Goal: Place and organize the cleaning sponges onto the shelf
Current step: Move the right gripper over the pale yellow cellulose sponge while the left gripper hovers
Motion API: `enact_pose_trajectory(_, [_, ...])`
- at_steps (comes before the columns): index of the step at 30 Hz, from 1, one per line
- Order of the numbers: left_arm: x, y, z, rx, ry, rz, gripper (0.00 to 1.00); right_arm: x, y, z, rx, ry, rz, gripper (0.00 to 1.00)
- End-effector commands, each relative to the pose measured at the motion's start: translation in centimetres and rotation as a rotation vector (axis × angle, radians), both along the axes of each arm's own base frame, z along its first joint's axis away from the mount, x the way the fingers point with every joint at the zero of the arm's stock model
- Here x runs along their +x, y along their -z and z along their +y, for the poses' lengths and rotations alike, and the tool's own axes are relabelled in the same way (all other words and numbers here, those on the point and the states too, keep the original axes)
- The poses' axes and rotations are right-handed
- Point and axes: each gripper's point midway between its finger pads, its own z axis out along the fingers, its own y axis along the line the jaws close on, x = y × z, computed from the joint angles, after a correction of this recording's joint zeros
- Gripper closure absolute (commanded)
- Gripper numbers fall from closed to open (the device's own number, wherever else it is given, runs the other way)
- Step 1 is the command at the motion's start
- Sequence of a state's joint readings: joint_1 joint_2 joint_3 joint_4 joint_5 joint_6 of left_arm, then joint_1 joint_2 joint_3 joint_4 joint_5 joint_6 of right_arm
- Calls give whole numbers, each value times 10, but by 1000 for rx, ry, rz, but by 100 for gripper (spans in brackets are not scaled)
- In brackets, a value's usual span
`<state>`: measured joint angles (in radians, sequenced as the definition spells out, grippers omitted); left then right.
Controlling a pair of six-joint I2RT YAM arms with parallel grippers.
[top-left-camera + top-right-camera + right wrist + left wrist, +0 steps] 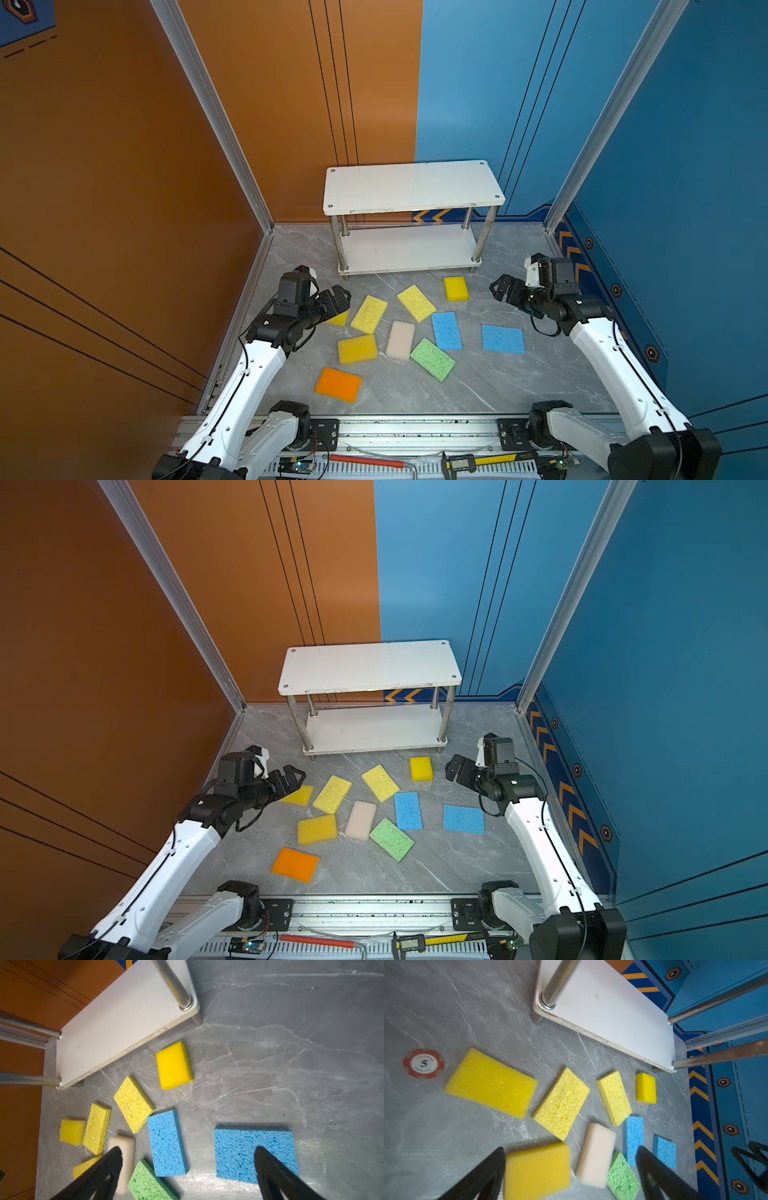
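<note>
- Ten sponges lie scattered flat on the grey table, just in front of the white shelf.
- The left gripper and the right gripper hover at either side, jaws wide, released.

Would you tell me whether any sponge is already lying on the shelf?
No, both white boards of the shelf are bare, and every sponge in view, the orange sponge included, lies on the table.
</note>
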<state>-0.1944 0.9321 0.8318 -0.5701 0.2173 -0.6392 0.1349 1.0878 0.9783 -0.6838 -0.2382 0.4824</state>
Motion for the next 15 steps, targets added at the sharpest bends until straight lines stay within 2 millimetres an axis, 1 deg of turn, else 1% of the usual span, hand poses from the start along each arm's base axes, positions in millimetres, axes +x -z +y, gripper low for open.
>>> enact_pose_trajectory(1, [-37, 12, -27, -75, 103, 113, 2, -31, -1, 27, -1, -85, 84, 0])
enact_pose_trajectory(5, [-60, 19, -48, -97, 179, 149, 2, -50, 7, 51, -54, -154, 124, 0])
enact_pose_trajectory(8, [-72, 24, -58, -89, 214, 162, 2, -59, 15, 63, -84, -183, 167, 0])
enact_pose_trajectory(11, [-79, 29, -65, -75, 242, 174, 2, -64, 21, 73, -108, -209, 193, 0])
enact_pose_trajectory(15, [-83, 35, -70, -58, 255, 195, 2, -66, 28, 84, -140, -244, 218, 0])
